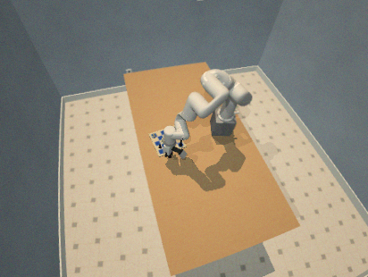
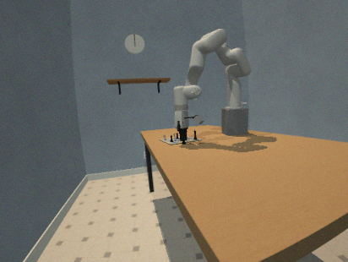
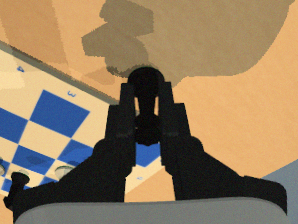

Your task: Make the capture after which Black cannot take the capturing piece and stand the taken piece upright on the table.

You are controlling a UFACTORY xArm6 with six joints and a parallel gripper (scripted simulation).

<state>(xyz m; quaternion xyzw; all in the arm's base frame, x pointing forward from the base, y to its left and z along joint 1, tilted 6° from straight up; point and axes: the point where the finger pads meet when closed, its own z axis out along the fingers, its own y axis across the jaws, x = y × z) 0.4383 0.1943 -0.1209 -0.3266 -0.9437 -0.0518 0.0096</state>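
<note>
A small blue-and-cream chessboard [image 1: 162, 144] lies near the left edge of the wooden table; it also shows in the exterior view [image 2: 179, 139] and in the wrist view [image 3: 53, 129]. Several small black pieces [image 2: 171, 138] stand on it. My gripper [image 3: 146, 100] is shut on a black chess piece [image 3: 147, 103] and holds it low over the bare table, just off the board's near corner. The gripper also shows in the top view [image 1: 171, 154] and in the exterior view [image 2: 183, 136]. I cannot tell whether the piece's base touches a surface.
The arm's grey base block [image 1: 221, 122] stands on the table behind the board. The table's left edge [image 2: 162, 169] runs close to the board. A wall shelf [image 2: 138, 80] and a clock [image 2: 134, 43] are on the far wall.
</note>
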